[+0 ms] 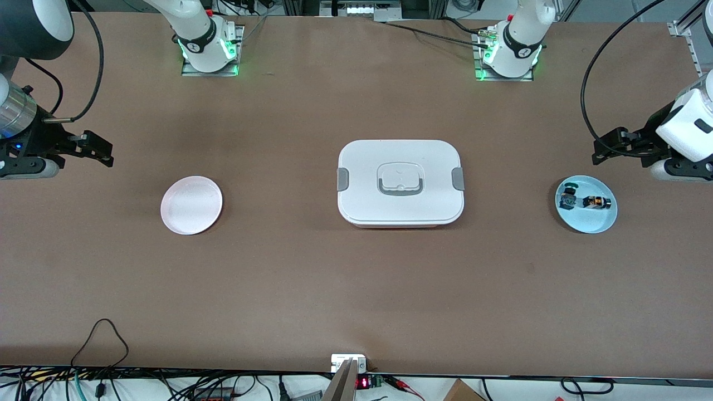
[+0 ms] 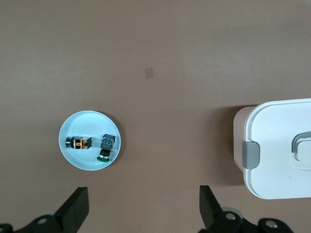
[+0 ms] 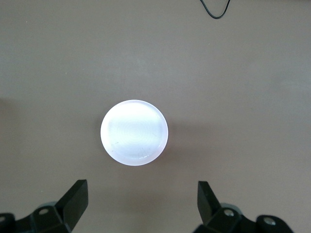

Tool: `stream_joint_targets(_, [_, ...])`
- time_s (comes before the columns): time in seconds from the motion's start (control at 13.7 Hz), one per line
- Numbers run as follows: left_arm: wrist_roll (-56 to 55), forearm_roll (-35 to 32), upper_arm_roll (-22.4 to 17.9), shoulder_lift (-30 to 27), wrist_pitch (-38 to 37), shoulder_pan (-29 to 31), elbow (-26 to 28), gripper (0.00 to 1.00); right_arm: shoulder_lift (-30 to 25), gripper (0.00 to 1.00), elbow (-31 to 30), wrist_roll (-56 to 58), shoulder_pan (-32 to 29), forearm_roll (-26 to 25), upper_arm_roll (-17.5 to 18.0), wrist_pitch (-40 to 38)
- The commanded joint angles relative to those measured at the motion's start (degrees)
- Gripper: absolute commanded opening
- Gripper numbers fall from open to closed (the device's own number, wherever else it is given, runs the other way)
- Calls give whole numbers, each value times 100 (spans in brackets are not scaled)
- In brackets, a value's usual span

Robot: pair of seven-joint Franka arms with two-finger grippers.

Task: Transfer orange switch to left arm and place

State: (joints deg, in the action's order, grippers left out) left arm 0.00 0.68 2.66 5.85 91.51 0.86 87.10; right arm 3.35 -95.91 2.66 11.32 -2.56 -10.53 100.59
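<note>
The orange switch lies on its side on a light-blue plate at the left arm's end of the table, beside a blue-bodied switch with a green cap. My left gripper hangs open and empty over the bare table next to that plate. In the left wrist view the orange switch lies well clear of the left gripper. The white box stands mid-table with its lid on. My right gripper hangs open and empty over the table near a pink plate.
The pink plate holds nothing, seen in the right wrist view with the right gripper short of it. The box's corner shows in the left wrist view. Loose cables run along the table edge nearest the front camera.
</note>
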Motion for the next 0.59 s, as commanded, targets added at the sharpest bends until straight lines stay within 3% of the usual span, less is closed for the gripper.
stream_joint_targets(0.0, [-70, 64, 33, -146, -72, 46, 53, 100, 26, 100, 108, 15, -51, -70, 43, -83])
stream_joint_targets(0.51, [-61, -200, 16, -128, -46, 55, 18, 100, 17, 100, 108, 6, -51, -70, 43, -101])
